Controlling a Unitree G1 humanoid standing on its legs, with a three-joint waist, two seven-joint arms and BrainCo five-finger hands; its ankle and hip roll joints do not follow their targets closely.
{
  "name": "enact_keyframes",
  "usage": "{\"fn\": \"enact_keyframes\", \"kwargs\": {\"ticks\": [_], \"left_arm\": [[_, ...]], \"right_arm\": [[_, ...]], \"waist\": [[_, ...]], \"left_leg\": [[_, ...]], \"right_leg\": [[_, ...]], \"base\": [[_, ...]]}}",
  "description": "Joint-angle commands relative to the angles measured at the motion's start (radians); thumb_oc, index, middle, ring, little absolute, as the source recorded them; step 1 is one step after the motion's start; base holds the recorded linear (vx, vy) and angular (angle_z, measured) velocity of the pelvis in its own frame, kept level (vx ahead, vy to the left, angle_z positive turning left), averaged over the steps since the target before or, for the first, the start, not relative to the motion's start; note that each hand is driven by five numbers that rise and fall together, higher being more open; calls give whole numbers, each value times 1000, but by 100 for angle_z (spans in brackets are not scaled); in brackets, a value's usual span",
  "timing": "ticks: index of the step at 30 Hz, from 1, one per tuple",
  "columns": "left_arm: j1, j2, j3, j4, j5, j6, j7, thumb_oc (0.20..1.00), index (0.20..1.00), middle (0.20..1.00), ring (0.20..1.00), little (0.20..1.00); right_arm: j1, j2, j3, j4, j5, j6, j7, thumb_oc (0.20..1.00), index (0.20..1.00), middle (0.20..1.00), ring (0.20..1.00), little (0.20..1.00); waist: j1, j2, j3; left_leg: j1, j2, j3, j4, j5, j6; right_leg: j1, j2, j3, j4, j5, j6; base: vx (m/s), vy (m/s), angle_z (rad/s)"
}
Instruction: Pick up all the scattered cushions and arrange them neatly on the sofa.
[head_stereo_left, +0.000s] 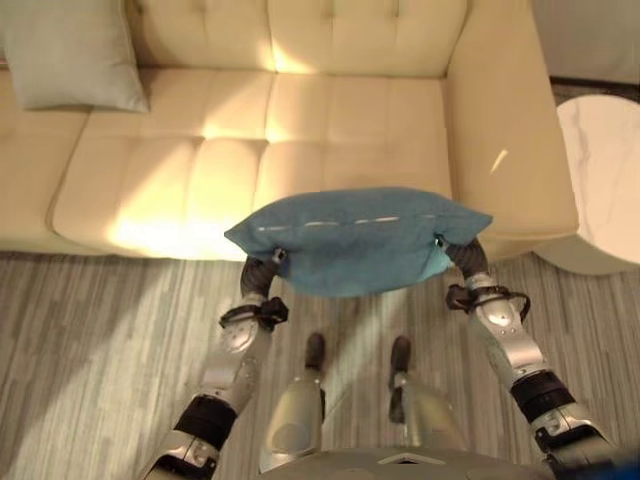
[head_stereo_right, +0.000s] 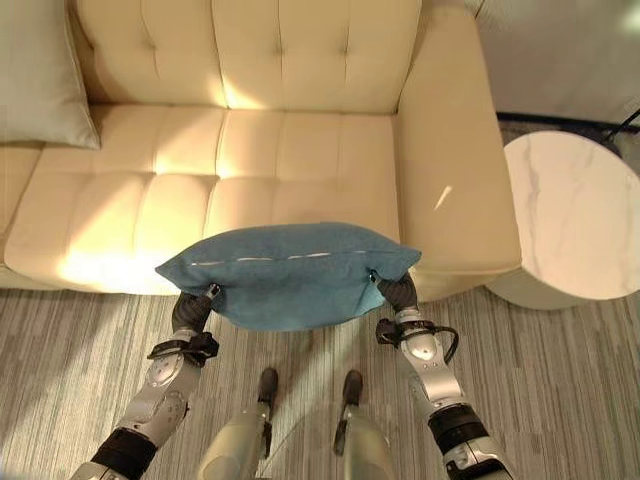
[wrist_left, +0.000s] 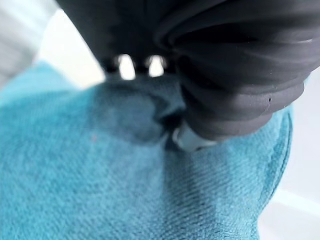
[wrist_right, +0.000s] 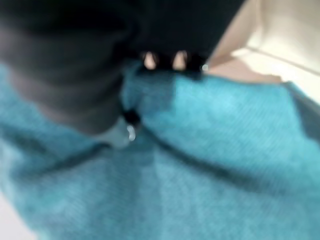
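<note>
The blue cushion (head_stereo_left: 350, 240) hangs in the air between the two hands, a soft, plump rectangle of finely woven cloth with a pale seam running along its upper face. The left hand (head_stereo_left: 268, 268) grips it at one end and the right hand (head_stereo_left: 455, 252) at the other, each with its dark ribbed cover pressed against the fabric. The left wrist view puts the thumb (wrist_left: 187, 140) down into the cloth, which dents around it, so this hand is clenched on the cushion. The right wrist view shows the thumb (wrist_right: 122, 134) pushing a crease into the same blue weave, clamped on too.

Just past the hands lies the cream sofa (head_stereo_left: 330, 110), smooth and tufted, its seat divided into padded squares. The cushion's far edge overhangs the front edge of the seat. Beyond it the seat is bare right up to the backrest, with the broad armrest (head_stereo_right: 450, 150) beyond the right hand. A grey cushion (head_stereo_left: 70, 50) leans against the backrest far off beyond the left hand. A round white marble table (head_stereo_right: 570, 215) stands outside the armrest, on striped grey flooring (head_stereo_left: 90, 340).
</note>
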Motion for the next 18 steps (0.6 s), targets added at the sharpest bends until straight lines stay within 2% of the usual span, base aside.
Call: {"fn": "enact_keyframes", "kwargs": {"ticks": [1, 6, 8, 10, 11, 13, 15, 16, 18], "left_arm": [[-10, 20, -2, -122, 100, -58, -55, 200, 200, 200, 200, 200], [39, 32, 15, -161, 117, -53, -72, 200, 200, 200, 200, 200], [43, 29, 9, -174, 120, -53, -68, 200, 200, 200, 200, 200], [45, 23, 0, -169, 124, -53, -68, 200, 200, 200, 200, 200], [43, 21, -4, -166, 130, -56, -68, 200, 200, 200, 200, 200], [34, 13, -14, -159, 126, -54, -65, 200, 200, 200, 200, 200], [38, 1, -15, -158, 143, -52, -65, 200, 200, 200, 200, 200], [32, -4, -17, -153, 144, -50, -62, 200, 200, 200, 200, 200], [26, -15, -23, -149, 135, -48, -72, 200, 200, 200, 200, 200]], "right_arm": [[-7, 3, -10, -97, -32, -70, 44, 200, 200, 200, 200, 200], [29, 2, -25, -118, -43, -63, 63, 200, 200, 200, 200, 200], [42, 8, -28, -128, -68, -61, 58, 200, 200, 200, 200, 200], [52, 6, -35, -137, -89, -61, 47, 200, 200, 200, 200, 200], [60, 1, -40, -140, -90, -65, 42, 200, 200, 200, 200, 200], [76, -2, -46, -143, -92, -69, 36, 200, 200, 200, 200, 200], [90, -3, -52, -145, -91, -66, 36, 200, 200, 200, 200, 200], [103, -1, -61, -144, -88, -70, 33, 200, 200, 200, 200, 200], [126, -2, -90, -141, -79, -72, 30, 200, 200, 200, 200, 200]], "waist": [[25, -23, -100], [50, -24, -134], [41, -12, -131], [26, -9, -134], [16, -9, -137], [6, -15, -137], [-1, -17, -144], [-13, -18, -146], [-30, -23, -150]], "left_leg": [[20, -45, -39, 48, -17, -15], [96, -65, -30, 40, -50, 7], [123, -74, -42, 36, -56, 26], [130, -80, -62, 27, -47, 27], [132, -81, -75, 13, -37, 25], [124, -90, -97, 11, -22, 17], [132, -91, -121, 0, -14, 6], [128, -86, -132, -10, -6, -5], [124, -78, -145, -10, -1, -25]], "right_leg": [[49, -6, 30, 72, -54, 83], [123, -28, 28, 68, -51, 104], [87, -29, 55, 191, -58, 118], [75, 11, 126, 181, -64, 111], [69, 45, 184, 146, -67, 101], [61, 88, 249, 119, -67, 81], [82, 85, 234, 99, -73, 71], [83, 106, 251, 101, -78, 63], [105, 103, 212, 75, -81, 52]], "base": [[100, 57, -15], [139, 117, -14], [74, 117, 0], [82, 30, 8], [59, -16, 29], [50, -47, 34], [57, -101, 57], [61, -164, 79], [56, -172, 92]]}}
